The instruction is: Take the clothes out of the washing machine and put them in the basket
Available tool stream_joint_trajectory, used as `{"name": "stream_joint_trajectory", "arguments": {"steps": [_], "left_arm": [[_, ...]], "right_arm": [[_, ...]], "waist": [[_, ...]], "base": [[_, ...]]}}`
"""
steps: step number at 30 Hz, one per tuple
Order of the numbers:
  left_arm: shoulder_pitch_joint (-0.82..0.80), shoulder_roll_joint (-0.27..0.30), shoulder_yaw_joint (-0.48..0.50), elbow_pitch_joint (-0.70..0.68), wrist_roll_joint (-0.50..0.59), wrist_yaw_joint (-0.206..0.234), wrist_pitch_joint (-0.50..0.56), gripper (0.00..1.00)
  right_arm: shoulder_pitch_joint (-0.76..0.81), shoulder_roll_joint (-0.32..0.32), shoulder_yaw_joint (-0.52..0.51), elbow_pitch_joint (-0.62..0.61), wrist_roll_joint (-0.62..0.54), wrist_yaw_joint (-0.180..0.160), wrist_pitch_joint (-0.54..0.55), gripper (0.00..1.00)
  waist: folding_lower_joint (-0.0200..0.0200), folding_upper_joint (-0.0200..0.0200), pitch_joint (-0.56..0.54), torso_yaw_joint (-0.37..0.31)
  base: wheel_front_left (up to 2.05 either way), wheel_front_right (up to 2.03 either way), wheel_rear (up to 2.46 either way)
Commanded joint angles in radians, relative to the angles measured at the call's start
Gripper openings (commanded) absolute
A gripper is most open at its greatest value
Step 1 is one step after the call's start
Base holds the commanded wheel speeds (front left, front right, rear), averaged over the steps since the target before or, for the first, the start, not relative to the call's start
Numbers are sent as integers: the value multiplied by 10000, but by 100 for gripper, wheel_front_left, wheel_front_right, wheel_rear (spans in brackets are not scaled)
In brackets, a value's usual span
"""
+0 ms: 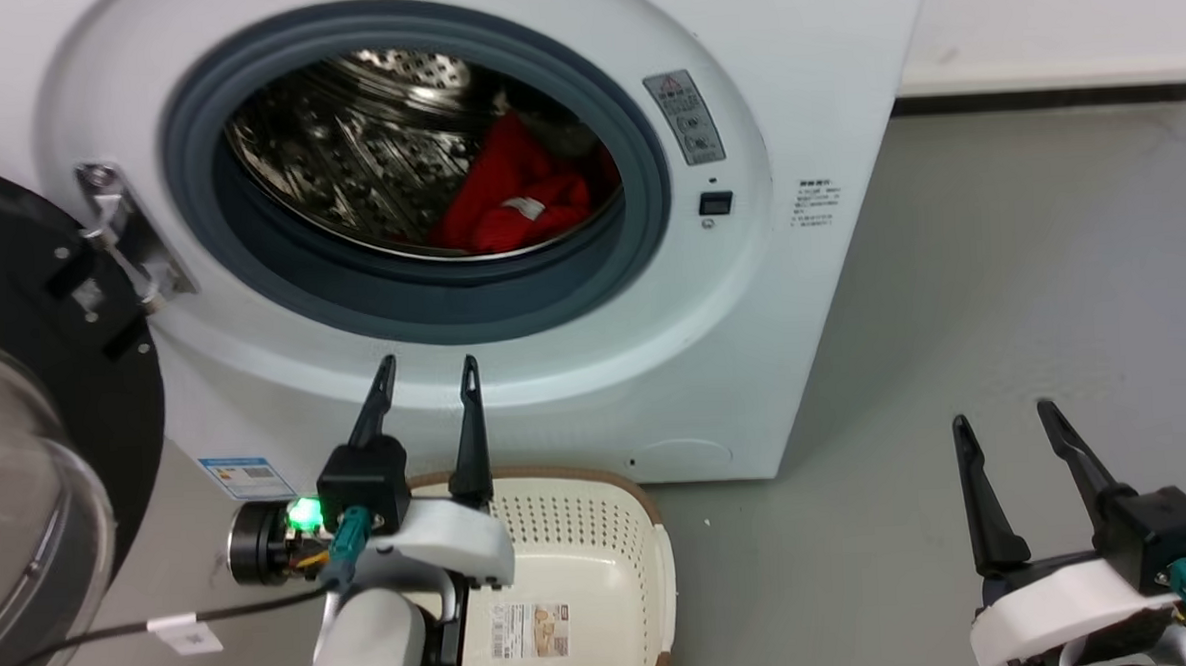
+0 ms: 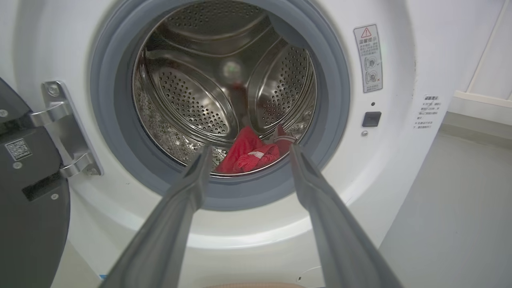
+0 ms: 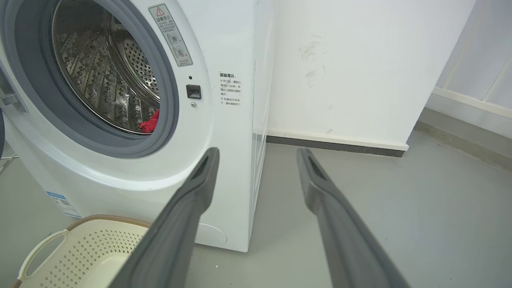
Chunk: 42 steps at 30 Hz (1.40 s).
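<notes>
Clothes point(image 1: 512, 201) of bright red fabric lie inside the white washing machine point(image 1: 754, 346); cream perforated basket point(image 1: 603, 553) looks empty; left gripper point(image 1: 428, 362), right gripper point(image 1: 1003, 415) both spread, unladen.

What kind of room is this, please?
Probably a laundry corner of a plain room: a white front-loading washing machine with red clothes in its drum, a perforated laundry basket on the grey floor before it, bare white walls.

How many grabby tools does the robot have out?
2. The left tool points up at the washing machine, above the basket, open. The right tool hangs over the grey floor to the machine's right, also open.
</notes>
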Motion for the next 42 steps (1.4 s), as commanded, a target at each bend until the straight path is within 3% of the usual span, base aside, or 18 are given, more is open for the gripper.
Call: {"name": "stream_joint_trajectory", "arguments": {"steps": [1,11,19,31,42], "left_arm": [[-415,-15,80,209,-16,54,-28,100],[-2578,328,674,1955,-61,-101,-28,100],[-4763,1086,1055,4064,-93,-281,-14,100],[-7757,2145,1133,6651,-18,-465,491,100],[-10339,2618,797,8078,195,-513,1233,100]], "right_arm": [[-230,15,70,-107,49,-7,10,100],[-891,18,399,-290,285,-7,-168,100],[-1484,19,798,-9,660,-7,-502,100],[-2100,22,1469,769,1334,-7,-1131,100],[-2455,22,1971,1379,1885,-7,-1517,100]], "waist": [[0,0,513,-325],[0,0,2035,-1226],[0,0,3260,-2059],[0,0,4528,-3173],[0,0,5472,-3812]], "base": [[0,0,0],[0,0,0],[0,0,0],[0,0,0],[0,0,0]]}}
